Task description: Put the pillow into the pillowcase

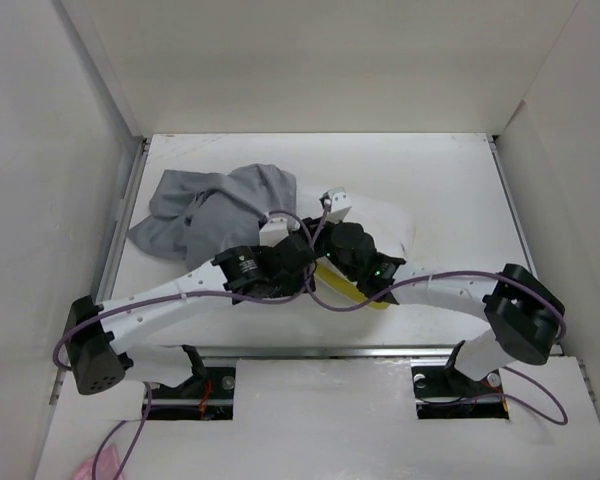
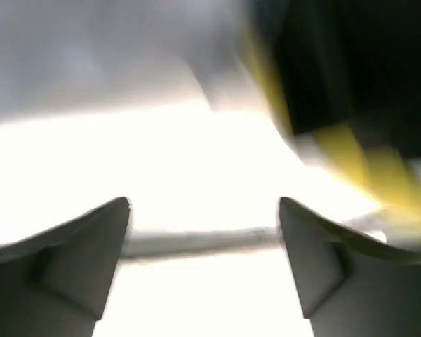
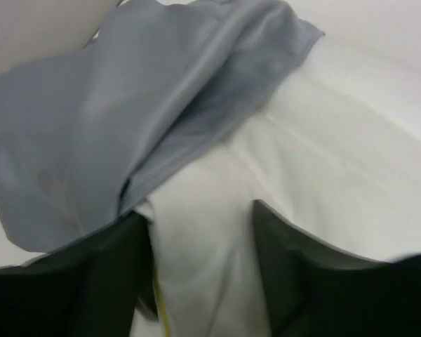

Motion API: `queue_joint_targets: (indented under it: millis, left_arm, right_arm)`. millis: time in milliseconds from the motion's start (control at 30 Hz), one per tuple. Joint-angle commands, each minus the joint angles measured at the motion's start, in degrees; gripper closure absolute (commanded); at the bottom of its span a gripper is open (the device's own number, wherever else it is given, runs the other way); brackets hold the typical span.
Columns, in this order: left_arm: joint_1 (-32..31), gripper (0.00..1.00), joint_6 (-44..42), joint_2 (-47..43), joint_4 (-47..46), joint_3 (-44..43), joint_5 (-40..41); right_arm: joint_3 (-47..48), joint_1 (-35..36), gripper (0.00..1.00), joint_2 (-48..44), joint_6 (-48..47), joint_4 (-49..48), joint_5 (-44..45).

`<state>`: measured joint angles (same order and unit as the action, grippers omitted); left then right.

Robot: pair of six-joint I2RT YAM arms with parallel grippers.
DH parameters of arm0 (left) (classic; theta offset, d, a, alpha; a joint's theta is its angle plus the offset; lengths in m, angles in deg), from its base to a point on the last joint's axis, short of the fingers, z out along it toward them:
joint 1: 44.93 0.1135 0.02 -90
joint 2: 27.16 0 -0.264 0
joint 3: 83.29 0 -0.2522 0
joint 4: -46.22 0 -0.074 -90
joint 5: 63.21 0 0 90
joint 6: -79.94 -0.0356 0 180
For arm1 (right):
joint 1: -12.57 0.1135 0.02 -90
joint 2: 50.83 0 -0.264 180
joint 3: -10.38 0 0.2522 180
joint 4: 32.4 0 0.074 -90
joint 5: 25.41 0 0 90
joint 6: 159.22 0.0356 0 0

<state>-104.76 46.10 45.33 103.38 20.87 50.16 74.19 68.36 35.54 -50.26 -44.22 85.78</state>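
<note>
Lying mid-table, pillow (image 1: 392, 226) looks soft, light, floppy; pillowcase (image 1: 215, 210) drapes its 10 o'clock corner. L gripper (image 2: 204, 208) spread, empty; R gripper (image 3: 200, 219) parted astride pillow fold. Pinch yellow edge.

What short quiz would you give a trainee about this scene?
1. Pick one: the band along the edge of the pillow is A red, B yellow, C blue.
2. True or false: the pillow is fully inside the pillowcase.
3. One word: in the left wrist view, do the fingers of the left tool stand apart or together?

Key: 1 B. 2 False, most of the pillow lies bare beside the grey cloth. 3 Apart.
</note>
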Motion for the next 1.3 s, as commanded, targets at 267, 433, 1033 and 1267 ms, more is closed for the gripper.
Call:
queue_joint_targets:
  millis: [267, 433, 1033, 1267]
  left_arm:
    - [-5.6, 0.00, -2.4, 1.5, 10.6, -15.6, -4.0]
    - [-1.6, 0.00, -3.9, 4.4, 13.8, -21.0, 1.7]
    - [29.8, 0.12, -31.8, 46.0, 2.3, -63.1, -3.0]
    - [30.4, 0.32, -37.2, 60.7, 4.6, -74.0, -5.7]
  right_arm:
    - [3.2, -5.2, 0.07, -8.5, 3.3, 7.2, -2.2]
    - [4.9, -16.4, 0.06, -8.5, 5.6, 12.7, -3.9]
    - [30.5, -40.5, 0.05, 15.1, -8.6, 29.0, -22.9]
    - [37.0, -40.5, 0.04, 20.5, -17.3, 26.9, -23.4]
